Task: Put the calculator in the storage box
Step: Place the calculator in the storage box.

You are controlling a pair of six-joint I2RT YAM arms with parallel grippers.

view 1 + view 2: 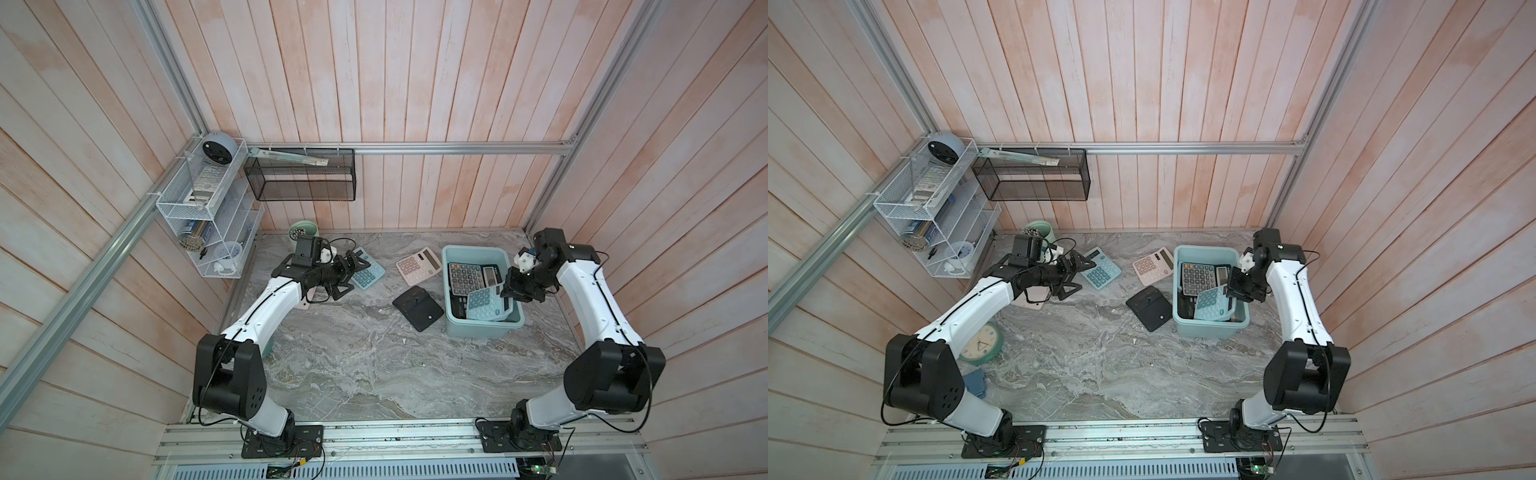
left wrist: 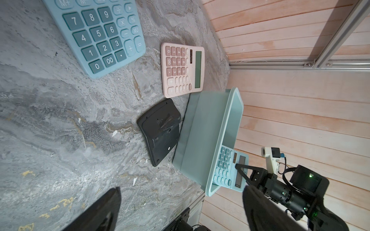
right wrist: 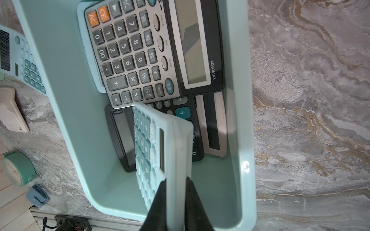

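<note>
This is a staged robot test cell: pale plank walls [image 1: 415, 83] in aluminium framing [image 1: 457, 148] enclose a marble-look tabletop [image 1: 353, 365]. The left arm [image 1: 266, 301] and right arm [image 1: 590, 291] bolt to a slotted rail [image 1: 395, 436] at 6 o'clock. White wire shelves [image 1: 187, 208] hang at 10 o'clock.

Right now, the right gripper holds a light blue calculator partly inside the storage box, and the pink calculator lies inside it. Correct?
The pink calculator lies on the marble table beside the storage box, not inside, as both top views show. The right gripper does hold the light blue calculator partly inside the box.
</note>
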